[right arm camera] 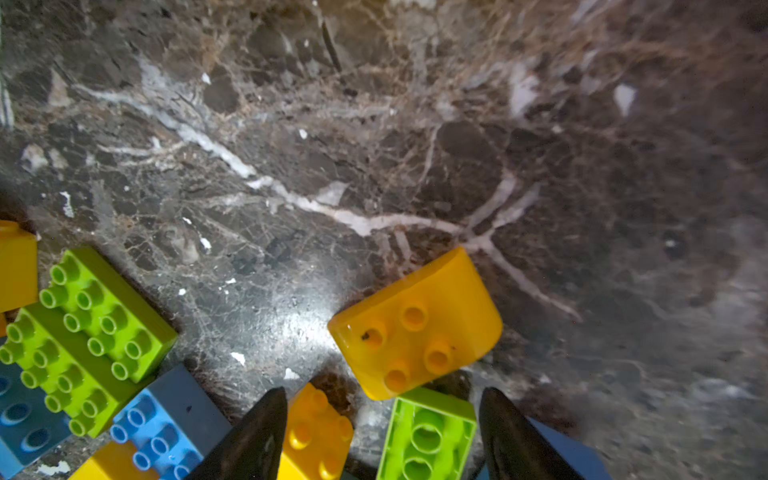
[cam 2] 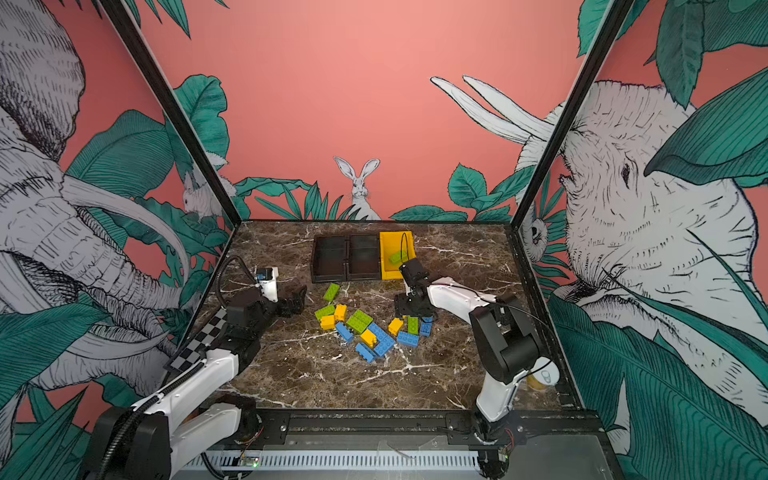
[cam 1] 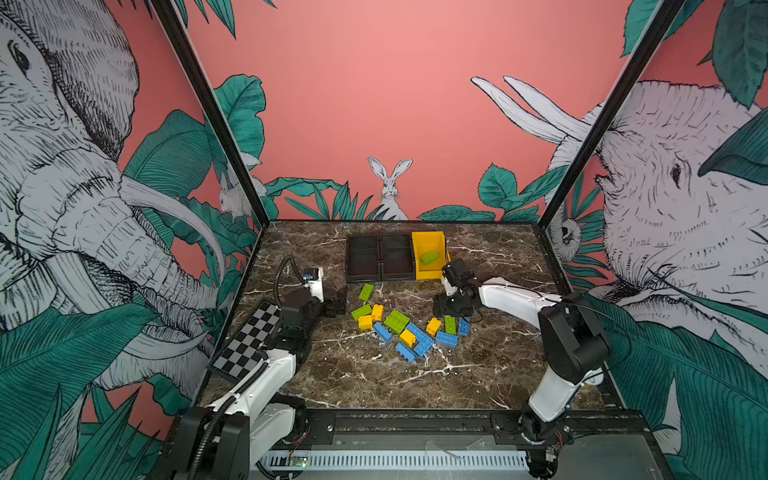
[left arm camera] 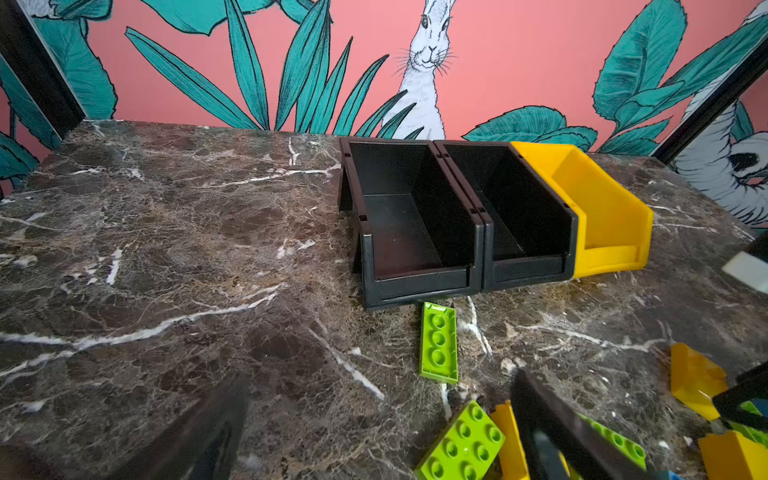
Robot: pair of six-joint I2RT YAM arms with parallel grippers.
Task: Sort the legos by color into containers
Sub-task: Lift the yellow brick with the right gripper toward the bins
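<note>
Right fingers (right arm camera: 257,440), half open and empty, show a yellow brick (right arm camera: 318,434) and green brick (right arm camera: 428,436) between them; left fingers (left arm camera: 555,428) gape empty.

Top cams high, front, whole table (cam 1: 374,384), L wrist low toward bins (left arm camera: 419,285), R wrist close over bricks (right arm camera: 415,328)

Checkerboard (cam 1: 245,340) lies at left edge of marble tabletop (cam 1: 374,386); rabbit mural (cam 1: 390,187) behind.
</note>
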